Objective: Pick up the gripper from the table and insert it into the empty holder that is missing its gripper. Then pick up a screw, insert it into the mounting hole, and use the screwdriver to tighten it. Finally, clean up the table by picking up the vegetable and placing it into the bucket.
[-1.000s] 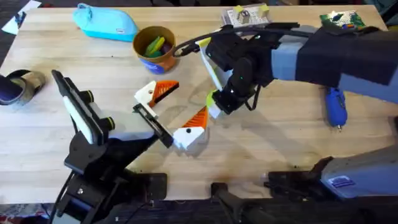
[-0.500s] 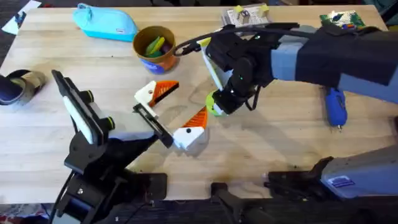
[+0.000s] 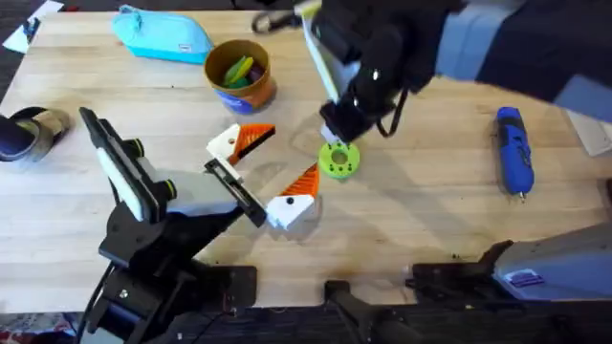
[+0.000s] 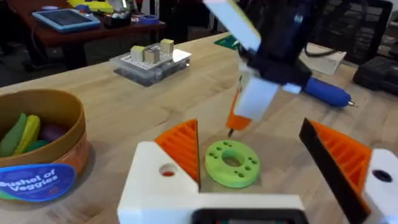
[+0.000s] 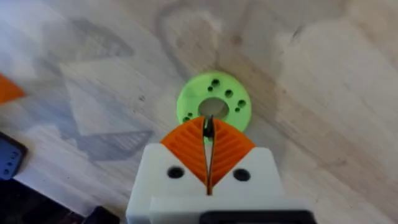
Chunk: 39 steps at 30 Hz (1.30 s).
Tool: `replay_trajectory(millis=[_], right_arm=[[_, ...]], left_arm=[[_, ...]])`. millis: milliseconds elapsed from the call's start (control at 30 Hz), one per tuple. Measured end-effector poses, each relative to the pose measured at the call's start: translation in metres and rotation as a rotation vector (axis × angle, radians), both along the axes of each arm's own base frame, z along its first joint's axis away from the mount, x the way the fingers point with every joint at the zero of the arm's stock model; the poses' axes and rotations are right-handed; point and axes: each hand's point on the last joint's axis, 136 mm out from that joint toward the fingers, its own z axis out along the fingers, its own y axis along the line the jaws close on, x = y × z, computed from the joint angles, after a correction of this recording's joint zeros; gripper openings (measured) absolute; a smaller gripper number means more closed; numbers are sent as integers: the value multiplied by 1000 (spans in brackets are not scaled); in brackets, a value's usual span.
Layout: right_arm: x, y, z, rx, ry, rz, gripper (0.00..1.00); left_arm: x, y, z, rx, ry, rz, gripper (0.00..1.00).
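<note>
Table [image 3: 430,229]: light wood, grain running lengthwise, broad and flat.
Disc [image 3: 338,160]: lime-green toy disc, flat on the table, hollow centre ringed with small dark holes; also plain in the left wrist view [image 4: 232,163] and the right wrist view [image 5: 213,102]; free, nothing gripping it.
Right gripper [image 5: 208,140]: white blocky body, orange ribbed wedge fingers pressed together tip to tip, holding a small dark screw; poised just above the disc, tips over its near rim; seen from overhead [image 3: 337,131] hanging off a large dark arm reaching in from the right.
Left gripper [image 4: 261,155]: spread wide, one orange ribbed finger either side, empty; disc lying on the table between and beyond them.
Bucket [image 3: 239,75]: round orange-yellow tub, blue band, toy veg already inside; back of the table, well apart from the disc.
Screwdriver [image 3: 513,151]: slim blue pen shape, thin metal tip, lying on the right side of the table.
Holder [image 3: 124,177]: black stand, white body, yellow-green knobs, front left.
One finger of the left gripper: white block, orange ribbed wedge, between bucket and holder.
Pouch [image 3: 163,34]: light-blue, soft, zipped, far left corner.
</note>
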Motion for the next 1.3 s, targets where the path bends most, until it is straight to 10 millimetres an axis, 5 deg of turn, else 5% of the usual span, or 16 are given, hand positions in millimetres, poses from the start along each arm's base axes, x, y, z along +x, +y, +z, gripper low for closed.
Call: replay_trajectory(millis=[233, 400, 633, 1000, 1300], right_arm=[[26, 23, 87, 88, -117, 37, 7], [23, 47, 111, 91, -108, 123, 7], [-3, 102, 123, 156, -109, 313, 7], [-55, 155, 136, 230, -161, 587, 7], [-57, 160, 131, 227, -159, 612, 6]], left_arm=[[0, 0, 0, 0, 0, 0, 991], [0, 0, 0, 0, 0, 0, 991], [0, 0, 0, 0, 0, 0, 991], [0, 0, 0, 0, 0, 0, 991], [0, 0, 0, 0, 0, 0, 991]])
